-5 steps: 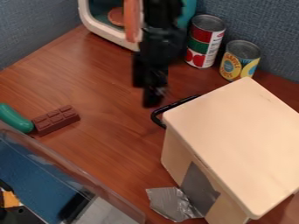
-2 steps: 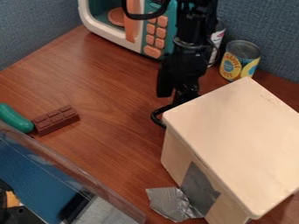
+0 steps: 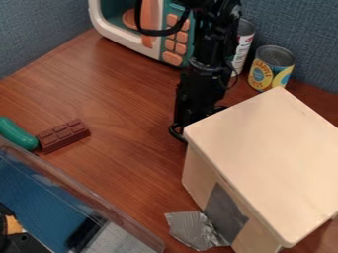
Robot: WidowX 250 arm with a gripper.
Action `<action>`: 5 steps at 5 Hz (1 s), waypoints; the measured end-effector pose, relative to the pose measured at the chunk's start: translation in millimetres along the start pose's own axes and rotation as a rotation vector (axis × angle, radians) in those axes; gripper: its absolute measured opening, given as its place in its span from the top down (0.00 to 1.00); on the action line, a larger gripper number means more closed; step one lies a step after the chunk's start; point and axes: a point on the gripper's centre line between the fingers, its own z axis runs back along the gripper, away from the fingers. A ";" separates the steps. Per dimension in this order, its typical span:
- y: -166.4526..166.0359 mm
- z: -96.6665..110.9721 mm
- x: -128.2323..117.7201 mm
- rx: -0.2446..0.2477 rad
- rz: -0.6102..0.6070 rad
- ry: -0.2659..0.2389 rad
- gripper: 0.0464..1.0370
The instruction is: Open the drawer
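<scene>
Where the black arm (image 3: 208, 49) came down from the top edge, its hand (image 3: 188, 117) hung low at the drawer handle (image 3: 175, 132), just beside the near-left corner of the wooden box (image 3: 264, 148). Whether the hand was spread, pressed together or gripping the handle could not be told; contact with the handle could not be confirmed either. The handle, a black bar, stuck out from the box's far left side, partly behind the hand. How far the drawer stood out could not be determined.

The box stood at the right of the tabletop (image 3: 112, 99). A grey patch (image 3: 228, 210) was noted on its near side, with crumpled foil (image 3: 191, 228) beside it. Behind the box stood a can with a yellow and blue label (image 3: 272, 66), upright; a second can (image 3: 245, 39) was partly hidden by the arm. A toy microwave (image 3: 113, 36) with orange buttons (image 3: 173, 58) stood at the back, partly behind the arm.

To the left lay a chocolate bar (image 3: 63, 136), its end against a green item (image 3: 18, 133). A clear-walled bin (image 3: 99, 205), blue inside, occupied the lower left corner.
</scene>
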 end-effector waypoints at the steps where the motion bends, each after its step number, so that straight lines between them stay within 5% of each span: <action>1: 17.3 1.7 -10.1 0.005 0.051 -0.001 0.84; 2: 46.6 18.3 -17.9 0.015 0.089 -0.017 0.88; 4: 102.3 19.6 -44.2 0.002 0.168 0.011 0.85; 5: 107.4 24.1 -47.9 -0.034 0.104 0.087 0.60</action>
